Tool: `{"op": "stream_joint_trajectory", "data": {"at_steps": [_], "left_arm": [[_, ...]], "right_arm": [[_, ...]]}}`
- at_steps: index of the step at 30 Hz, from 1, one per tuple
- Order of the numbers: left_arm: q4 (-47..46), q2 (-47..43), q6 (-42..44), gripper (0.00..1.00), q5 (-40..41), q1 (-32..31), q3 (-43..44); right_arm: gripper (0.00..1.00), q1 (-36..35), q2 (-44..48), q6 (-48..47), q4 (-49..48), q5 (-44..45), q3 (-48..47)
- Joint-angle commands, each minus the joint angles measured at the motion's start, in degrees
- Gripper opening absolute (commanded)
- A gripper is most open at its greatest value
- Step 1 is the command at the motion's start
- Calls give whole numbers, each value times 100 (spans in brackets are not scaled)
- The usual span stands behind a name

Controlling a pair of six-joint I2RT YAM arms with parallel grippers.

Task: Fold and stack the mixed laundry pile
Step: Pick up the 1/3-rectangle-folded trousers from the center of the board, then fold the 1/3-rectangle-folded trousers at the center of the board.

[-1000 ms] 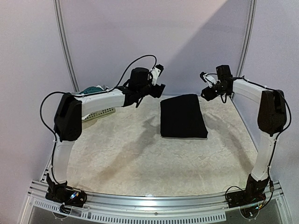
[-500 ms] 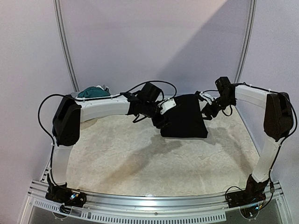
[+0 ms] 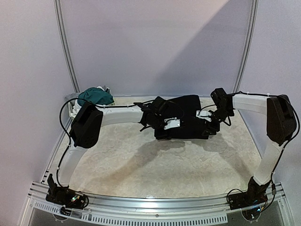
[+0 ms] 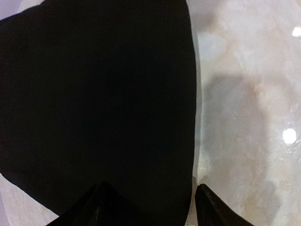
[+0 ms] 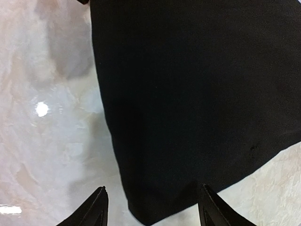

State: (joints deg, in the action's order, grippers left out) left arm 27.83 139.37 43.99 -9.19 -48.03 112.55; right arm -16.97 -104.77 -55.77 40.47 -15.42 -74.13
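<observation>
Left pincer (image 4: pixel 150 209), right pincer (image 5: pixel 153 207) both apart, straddling corners of folded black trousers (image 3: pixel 188 109). Might snag only the top layer, pulling the fold open.

We log this as a robotics lab cell. Left arm (image 3: pixel 117 115) and right arm (image 3: pixel 251 101) are bolted to an aluminium rail (image 3: pixel 155 203) at the near edge of the pale-covered desk (image 3: pixel 141 165). A plain pale backdrop (image 3: pixel 155 42) and curved metal poles (image 3: pixel 63 47) close off the far side.
</observation>
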Motion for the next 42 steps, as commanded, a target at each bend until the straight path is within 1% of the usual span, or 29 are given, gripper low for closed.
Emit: {"op": "stream_joint_trajectory", "data": {"at_steps": [1, 3, 5, 7, 8, 9, 10, 11, 13, 14, 16, 19, 22, 25, 29, 32, 36, 38, 42], "left_arm": [[206, 168, 442, 67, 391, -91, 29], [98, 174, 509, 65, 508, -101, -104], [-16, 205, 550, 62, 690, -122, -178], [-183, 239, 600, 56, 885, -155, -271], [-300, 240, 635, 50, 898, -169, -331], [-365, 233, 643, 43, 901, -177, -361], [-396, 215, 661, 34, 1063, -199, -385], [-384, 172, 680, 26, 1114, -218, -424], [-322, -16, 676, 13, 1163, -270, -534], [-306, -164, 669, 8, 1169, -309, -705], [-313, -579, 632, 1, 1206, -400, -1053], [-261, -1261, 503, 0, 1263, -587, -1540], [-49, -1960, 294, 0, 1308, -824, -1882], [306, -2549, -8, 0, 1374, -1057, -2026], [795, -3160, -604, 0, 1107, -1198, -2002], [1244, -3344, -909, 0, 755, -1200, -1786], [1722, -3068, -1028, 0, 589, -1170, -1352], [1917, -2831, -1084, 0, 449, -1097, -1160], [2105, -2458, -1321, 0, -181, -774, -928]], "right_arm": [[66, -144, -332, -321, -450, 458, 283], [68, -235, -399, -351, -711, 627, 438], [69, -349, -463, -370, -1050, 943, 596], [66, -436, -573, -365, -1449, 1295, 748], [57, -469, -648, -344, -1678, 1483, 815], [50, -481, -684, -320, -1750, 1601, 838], [40, -486, -705, -248, -1783, 1715, 834], [31, -495, -691, -193, -1762, 1719, 847], [15, -520, -475, -27, -1619, 1618, 943], [11, -537, -331, 14, -1530, 1445, 1031], [6, -611, 79, 92, -1261, 1243, 1200], [4, -780, 904, 222, -644, 1016, 1366], [4, -914, 1726, 447, 218, 698, 1323], [5, -945, 2423, 713, 1035, 243, 1101], [6, -974, 3006, 935, 1861, -165, 814], [6, -974, 3105, 1007, 2236, -291, 680], [6, -975, 2922, 1108, 2241, -327, 557], [6, -963, 2691, 1170, 2206, -344, 328], [5, -887, 1983, 1226, 2149, -305, -299]]}}
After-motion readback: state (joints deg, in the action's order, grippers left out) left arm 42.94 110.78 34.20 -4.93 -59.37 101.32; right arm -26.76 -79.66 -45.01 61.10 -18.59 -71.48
